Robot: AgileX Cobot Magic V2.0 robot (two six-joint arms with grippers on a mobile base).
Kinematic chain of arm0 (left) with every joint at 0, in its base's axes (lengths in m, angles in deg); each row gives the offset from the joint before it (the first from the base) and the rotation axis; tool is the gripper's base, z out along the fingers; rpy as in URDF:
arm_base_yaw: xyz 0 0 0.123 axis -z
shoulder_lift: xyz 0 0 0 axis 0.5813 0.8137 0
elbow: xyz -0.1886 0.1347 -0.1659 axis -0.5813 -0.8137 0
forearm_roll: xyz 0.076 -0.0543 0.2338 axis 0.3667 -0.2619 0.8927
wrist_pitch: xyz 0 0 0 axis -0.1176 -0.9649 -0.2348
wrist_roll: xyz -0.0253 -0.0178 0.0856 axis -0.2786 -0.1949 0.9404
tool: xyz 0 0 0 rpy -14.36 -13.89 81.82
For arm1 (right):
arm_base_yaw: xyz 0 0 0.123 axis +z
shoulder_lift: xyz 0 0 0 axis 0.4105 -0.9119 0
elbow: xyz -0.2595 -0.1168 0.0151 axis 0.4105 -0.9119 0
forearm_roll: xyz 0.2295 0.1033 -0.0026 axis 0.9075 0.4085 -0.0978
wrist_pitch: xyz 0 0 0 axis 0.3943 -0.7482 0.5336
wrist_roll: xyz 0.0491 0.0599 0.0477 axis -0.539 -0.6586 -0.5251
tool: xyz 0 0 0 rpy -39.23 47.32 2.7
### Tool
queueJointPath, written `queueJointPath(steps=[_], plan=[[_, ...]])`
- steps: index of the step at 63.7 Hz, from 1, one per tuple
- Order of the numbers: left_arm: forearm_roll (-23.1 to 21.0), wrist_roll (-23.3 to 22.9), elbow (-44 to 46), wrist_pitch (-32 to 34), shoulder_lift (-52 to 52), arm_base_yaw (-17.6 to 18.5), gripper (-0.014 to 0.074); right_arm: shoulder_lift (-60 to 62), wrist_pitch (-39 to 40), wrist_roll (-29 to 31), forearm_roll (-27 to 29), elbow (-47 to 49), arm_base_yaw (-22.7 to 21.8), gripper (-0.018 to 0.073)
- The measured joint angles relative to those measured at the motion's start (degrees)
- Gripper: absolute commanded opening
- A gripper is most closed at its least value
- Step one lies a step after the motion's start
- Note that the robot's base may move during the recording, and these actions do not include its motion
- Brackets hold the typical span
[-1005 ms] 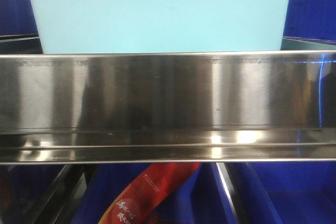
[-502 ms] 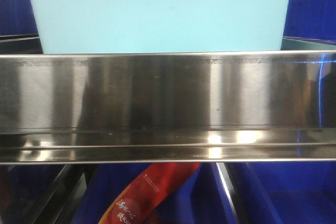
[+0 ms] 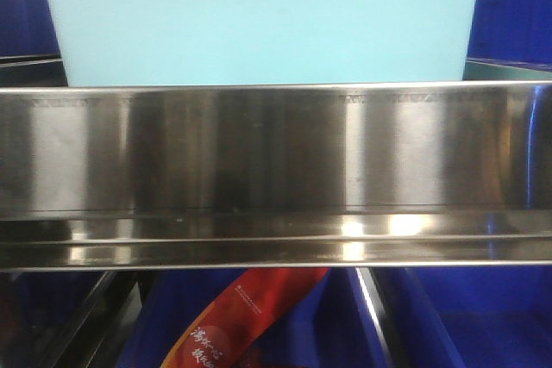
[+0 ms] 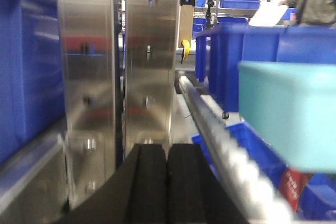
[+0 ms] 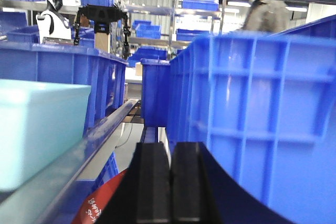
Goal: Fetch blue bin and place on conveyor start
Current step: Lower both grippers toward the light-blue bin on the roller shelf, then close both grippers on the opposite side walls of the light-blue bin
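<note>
- The pale blue-green plastic tub (image 3: 259, 28) sat on top of the shiny steel shelf (image 3: 276, 152).
- The left gripper (image 4: 167, 182) had its 2 black fingers pressed together, holding nothing.
- The right gripper (image 5: 170, 182) was pressed together too, empty.

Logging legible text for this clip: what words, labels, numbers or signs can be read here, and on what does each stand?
On the red package below the steel shelf: large white characters, too blurred to read.
Above them on the same package: a small line of print, too small to read.
On the blue bin: no text visible.
On the dark blue crates: no text visible.
</note>
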Motion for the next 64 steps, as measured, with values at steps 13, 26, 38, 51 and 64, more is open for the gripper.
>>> queueJointPath(steps=[13,26,38,51,64], plan=[[-0.51,0.0,15.93,-12.53,1.8,0.0,-0.0111,-1.07,-10.8,0.0,0.0,12.72,0.0,-0.0164],[-0.51,0.0,28.89,-23.04,12.73,0.0,-0.0111,-9.4,-18.58,0.0,0.0,24.2,0.0,-0.0164],[2.1,0.0,38.39,-32.34,25.74,0.0,-0.0111,-20.77,-30.67,0.0,0.0,35.17,0.0,-0.0164],[4.2,0.0,41.82,-34.96,34.33,0.0,-0.0111,-29.92,-36.62,0.0,0.34,42.98,0.0,-0.0164],[4.29,0.0,41.89,-32.72,37.43,0.0,-0.0111,-31.78,-36.49,0.0,1.19,43.94,0.0,-0.0164]])
